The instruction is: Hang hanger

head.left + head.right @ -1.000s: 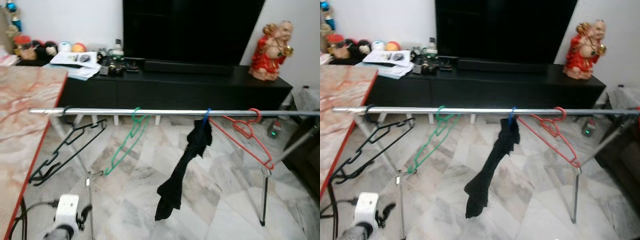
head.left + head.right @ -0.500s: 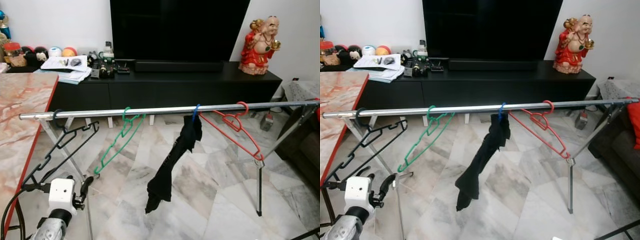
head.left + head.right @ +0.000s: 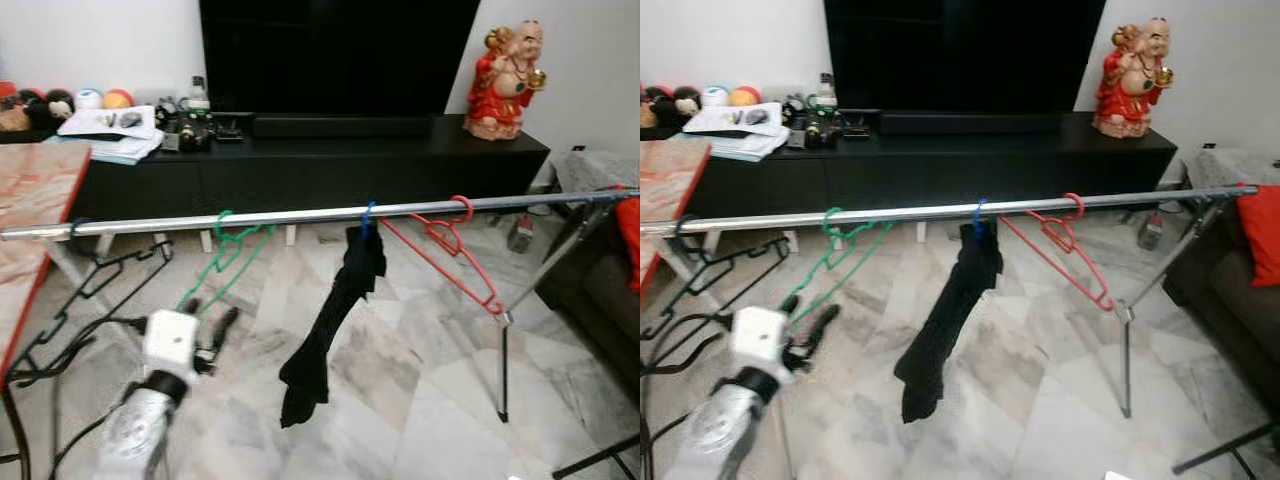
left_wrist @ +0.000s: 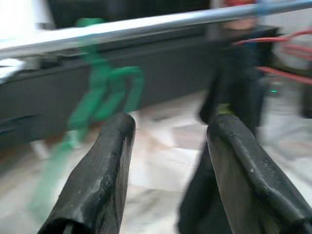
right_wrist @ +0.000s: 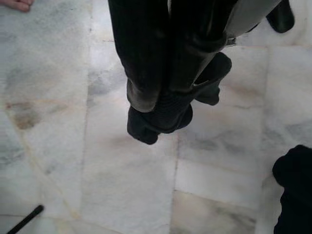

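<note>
1. Even, soft indoor light; the pale marble floor (image 3: 400,380) is bright, the black television screen (image 3: 330,50) dark.
2. The silver left arm (image 3: 140,440) is motion-blurred.
3. The left wrist view's background is smeared.

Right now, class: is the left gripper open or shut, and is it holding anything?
Open and empty. In the left wrist view, the left gripper's two black fingers stand apart with floor and part of the hanging black cloth seen between them.

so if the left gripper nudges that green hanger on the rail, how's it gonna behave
The green hanger looks thin and light, so it would probably swing. It hangs by its hook alone on the smooth metal rail, so it may slide sideways. The left gripper, open, sits just below it.
</note>
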